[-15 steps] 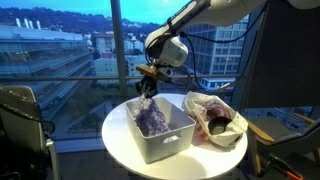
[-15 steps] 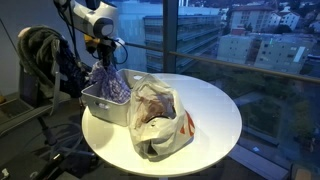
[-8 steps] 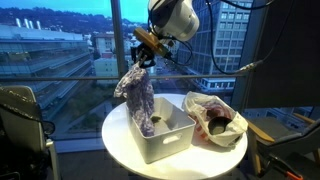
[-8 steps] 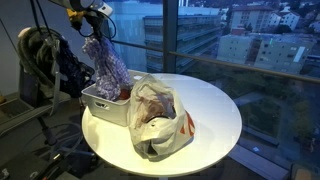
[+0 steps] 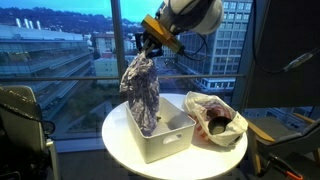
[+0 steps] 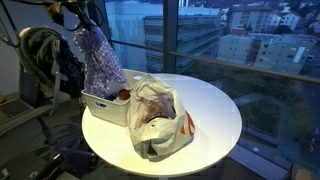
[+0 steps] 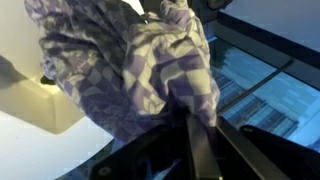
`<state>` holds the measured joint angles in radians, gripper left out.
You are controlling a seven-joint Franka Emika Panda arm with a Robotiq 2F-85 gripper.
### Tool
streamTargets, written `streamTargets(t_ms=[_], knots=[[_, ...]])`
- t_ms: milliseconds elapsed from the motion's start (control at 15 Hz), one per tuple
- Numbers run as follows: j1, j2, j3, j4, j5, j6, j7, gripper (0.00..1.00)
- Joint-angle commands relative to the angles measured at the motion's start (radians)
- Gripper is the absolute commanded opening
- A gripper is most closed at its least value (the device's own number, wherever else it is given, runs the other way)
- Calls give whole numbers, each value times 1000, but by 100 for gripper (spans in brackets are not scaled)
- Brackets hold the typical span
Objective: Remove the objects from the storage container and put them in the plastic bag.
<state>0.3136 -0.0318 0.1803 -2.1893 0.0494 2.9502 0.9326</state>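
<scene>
Gripper [image 5: 150, 44] is now high above the white rectangular plastic tub [image 5: 172, 148], jaws clamped on the top end of the long mottled purple-white cloth [image 5: 140, 92]. A second ago the gripper was down at the tub mouth with the cloth bunched inside. Half a second ago it hung partly drawn out. Now it hangs almost full length, a loose vertical drape in both exterior views [image 6: 100, 62]. Its lower end appears level with the tub rim or just inside it; the frames do not settle whether it has cleared the wall. The wrist view is filled with cloth folds [image 7: 130, 70] wrapped round the dark fingers [image 7: 193, 140], which confirms the hold. The crinkly white plastic bag with red-orange print [image 5: 192, 104] lies open just beside the tub on the round white table [image 5: 118, 140], with dark contents already visible in its mouth. A small reddish rounded item [image 6: 124, 95] shows at the tub corner nearest the bag, apparently still inside. Judgement: extraction of the cloth is nearly complete. The next move calls for slightly more lift, then a sideways carry over the bag mouth. The trailing end could snag the tub rim or drag across the bag's edge.
</scene>
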Motion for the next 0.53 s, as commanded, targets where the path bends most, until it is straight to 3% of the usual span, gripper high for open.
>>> streamTargets(t_ms=[0,200,467], knots=[[-92,-245,7,-151,-278,6,280,2],[-213,-382,46,-192,-399,-74,452,3],[-310,-544,57,-264,-424,-195,587,3]])
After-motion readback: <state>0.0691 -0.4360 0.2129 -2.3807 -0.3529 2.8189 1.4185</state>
